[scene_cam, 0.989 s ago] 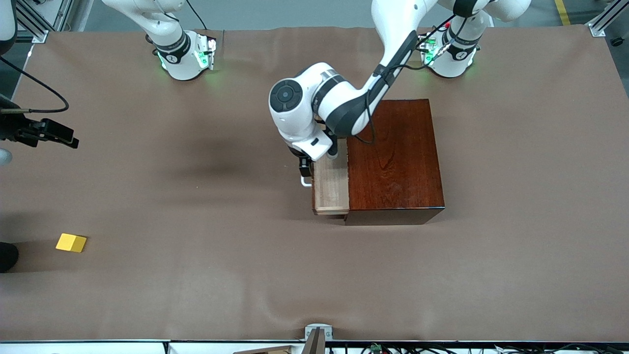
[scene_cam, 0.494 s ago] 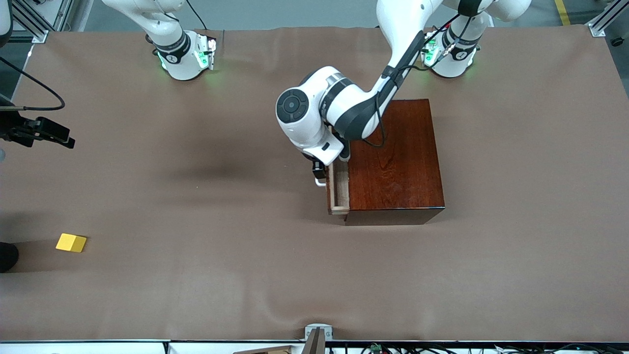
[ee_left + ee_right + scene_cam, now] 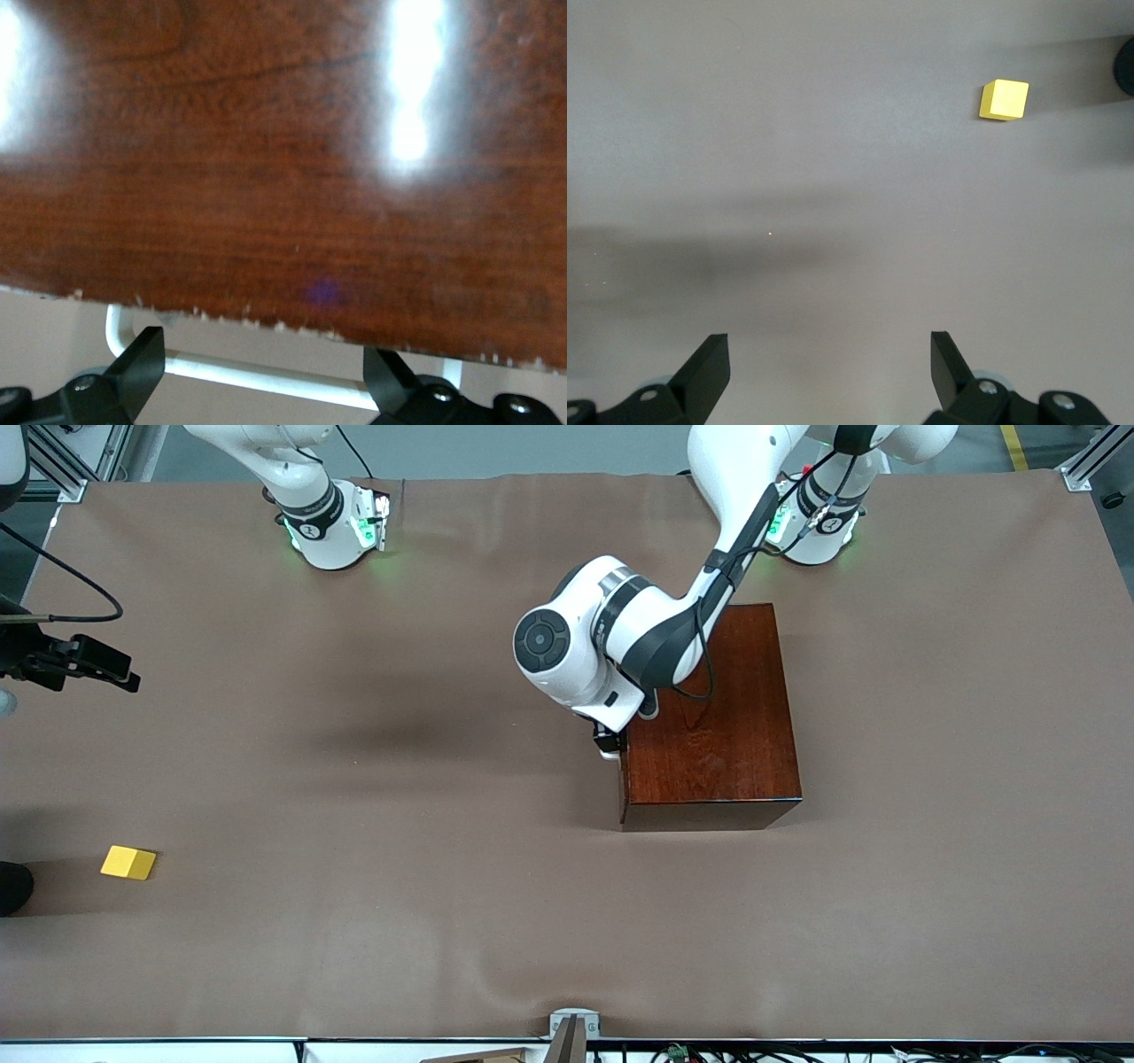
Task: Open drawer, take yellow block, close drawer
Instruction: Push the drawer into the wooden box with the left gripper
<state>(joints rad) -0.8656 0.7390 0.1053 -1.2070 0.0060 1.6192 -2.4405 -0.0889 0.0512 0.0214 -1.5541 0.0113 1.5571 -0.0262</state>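
Observation:
The glossy reddish-brown box [image 3: 718, 717] stands near the left arm's base, and it fills the left wrist view [image 3: 283, 159]. The drawer is pushed fully in, so its pale tray is hidden. Only its white bar handle [image 3: 606, 754] shows. My left gripper [image 3: 607, 742] is open at the drawer front, with the handle [image 3: 266, 376] lying between its fingers [image 3: 142, 359] and not pinched. The yellow block [image 3: 128, 863] lies on the table toward the right arm's end, also in the right wrist view [image 3: 1005, 99]. My right gripper [image 3: 115, 673] hangs open and empty over the table there [image 3: 830, 350].
A dark round object [image 3: 13, 886] sits at the table's edge beside the yellow block and shows in the right wrist view [image 3: 1125, 66]. A metal bracket [image 3: 571, 1027] sits on the edge nearest the front camera. Brown cloth covers the table.
The left gripper has pushed the drawer in by its handle, from partly open to fully shut. The right arm and the yellow block have stayed in place.

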